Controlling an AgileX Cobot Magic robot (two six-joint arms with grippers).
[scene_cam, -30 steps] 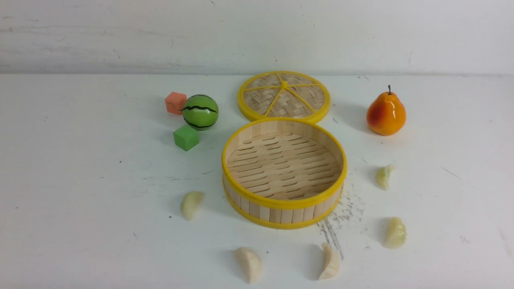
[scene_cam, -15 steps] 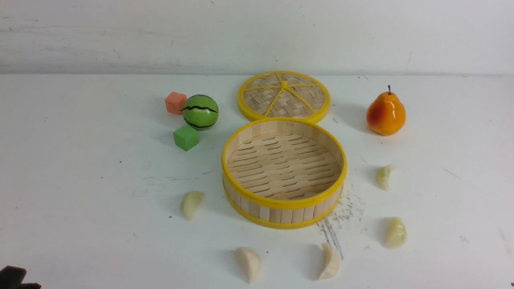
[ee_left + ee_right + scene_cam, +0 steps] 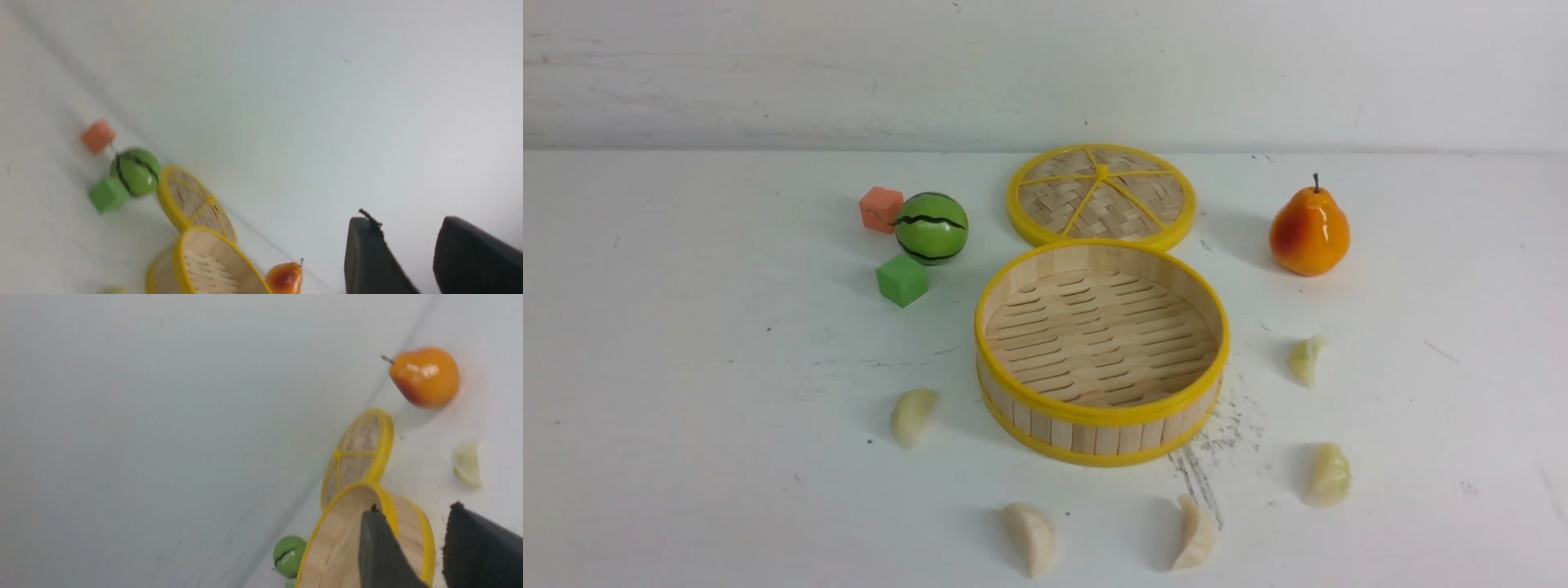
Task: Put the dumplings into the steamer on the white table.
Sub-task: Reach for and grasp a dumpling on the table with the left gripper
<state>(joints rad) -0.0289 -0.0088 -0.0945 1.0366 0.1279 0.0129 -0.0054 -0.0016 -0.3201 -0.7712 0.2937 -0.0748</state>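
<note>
All five dumplings (image 3: 913, 416) lie on the table (image 3: 686, 367) around the steamer (image 3: 1098, 413), apart from it. Jaws of left gripper (image 3: 404, 228) and right gripper (image 3: 414, 514) stand parted, holding nothing.

Blur smears everything in the left wrist view. The left claw (image 3: 404, 222) shows only the ends of its two dark fingers (image 3: 367, 261), standing apart with nothing between them; the bottom and right edges cut off the rest. The bottom edge also slices the steamer (image 3: 178, 261), the pear (image 3: 284, 279) and a pale smudge that may be a dumpling (image 3: 114, 290). In the right wrist view the right claw (image 3: 414, 509) is likewise cropped at the bottom, one finger (image 3: 380, 555) hides part of the steamer's wall, and the green cube (image 3: 290, 585) is a mere sliver at the edge. From the front, the steamer's far wall covers the near rim of the lid (image 3: 1101, 196)
</note>
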